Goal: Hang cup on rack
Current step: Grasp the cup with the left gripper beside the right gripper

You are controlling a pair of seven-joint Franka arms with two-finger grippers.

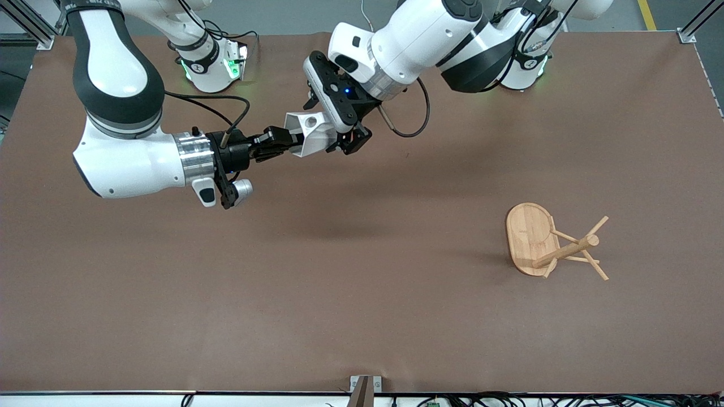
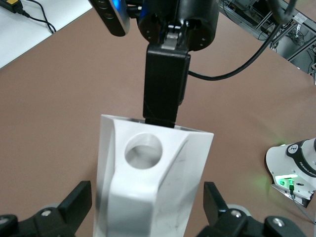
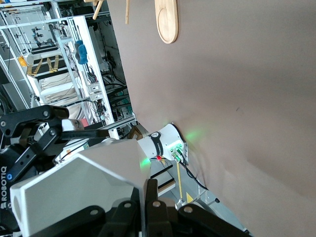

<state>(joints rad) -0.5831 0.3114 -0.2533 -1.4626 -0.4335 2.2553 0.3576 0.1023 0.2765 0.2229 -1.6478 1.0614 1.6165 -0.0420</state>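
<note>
Two arms meet in the air over the brown bench, toward the robots' bases. Front view: the right end effector is clamped on the rim end of the cup, a white faceted piece held on its side with the handle's round hole facing up. The left end effector sits at the cup's other end, its fingers spread wide on either side of the body. The rack, light bamboo, stands upright on the bench toward the left arm's end, nearer the front camera than the cup; its oval base lies flat, post pointing up.

Left wrist view: cup centred, handle hole toward the lens; the left end effector's fingertips stand apart from the cup walls, a gap showing on each side. The right end effector pinches the rim.

Right wrist view: right end effector closed on the cup; left end effector alongside the cup; rack base well apart.
</note>
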